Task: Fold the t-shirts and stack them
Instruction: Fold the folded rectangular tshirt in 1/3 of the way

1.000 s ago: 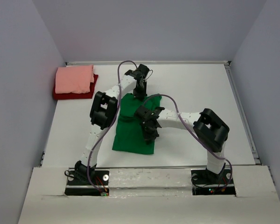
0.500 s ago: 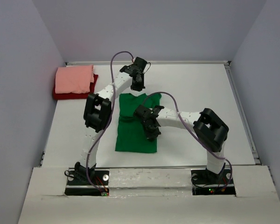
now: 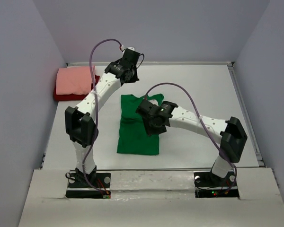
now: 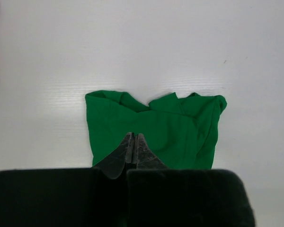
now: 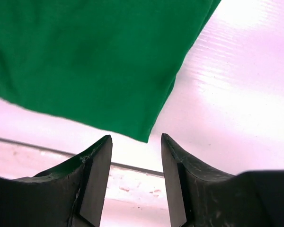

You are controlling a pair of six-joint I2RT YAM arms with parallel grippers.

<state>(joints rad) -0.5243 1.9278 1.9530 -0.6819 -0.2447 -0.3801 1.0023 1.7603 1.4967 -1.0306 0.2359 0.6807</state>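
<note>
The bright green t-shirt (image 3: pixel 135 137) lies folded into a long rectangle on the white table, its rumpled collar end toward the back (image 4: pixel 154 123). A salmon-pink t-shirt (image 3: pixel 75 79) sits folded on top of a dark red t-shirt (image 3: pixel 61 96) at the back left. My left gripper (image 3: pixel 125 68) hangs high behind the green t-shirt's far end, shut and empty (image 4: pixel 134 137). My right gripper (image 3: pixel 152 122) hovers over the green t-shirt's right side, open with nothing between its fingers (image 5: pixel 136 138). The green t-shirt's near corner (image 5: pixel 144 135) lies just beyond the fingertips.
Grey walls close in the table on the left, back and right. The table's near edge (image 5: pixel 52 151) runs just below the green t-shirt. The right arm's elbow (image 3: pixel 234 135) stands at the right, the left arm's elbow (image 3: pixel 78 125) at the left.
My right gripper has opened and let go of the green t-shirt. My left arm has lifted off the shirt's far end and swung up and back toward the left. The shirt has shifted slightly.
</note>
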